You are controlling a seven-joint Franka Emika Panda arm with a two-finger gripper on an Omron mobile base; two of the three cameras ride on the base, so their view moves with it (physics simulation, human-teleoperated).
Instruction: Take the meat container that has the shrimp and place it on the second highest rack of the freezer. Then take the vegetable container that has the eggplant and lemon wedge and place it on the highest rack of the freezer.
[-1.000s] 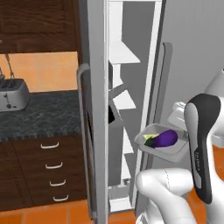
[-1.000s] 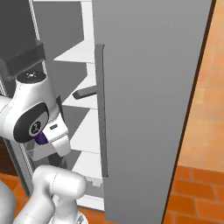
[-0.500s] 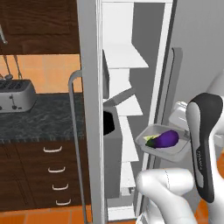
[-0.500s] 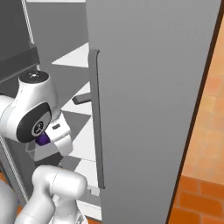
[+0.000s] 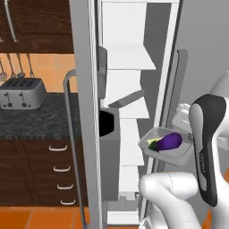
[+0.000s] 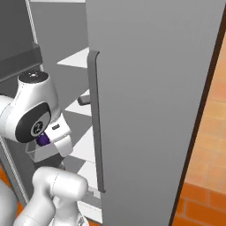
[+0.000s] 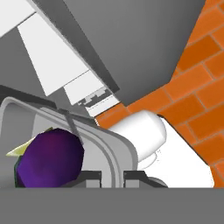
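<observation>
We are gripping the rim of the tray with our gripper, fingers pinched narrow on it. The tray is hanging in front of the open freezer, level with its middle shelves. Inside it, the eggplant is lying with the lemon wedge touching its freezer-facing end.

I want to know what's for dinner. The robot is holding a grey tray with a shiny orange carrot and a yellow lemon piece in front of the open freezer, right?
Not quite. The vegetable in the pale grey plastic tray is a glossy dark-purple eggplant, not a carrot; the left base view shows it beside the small yellow-green lemon wedge, in front of the open tall grey freezer.
</observation>
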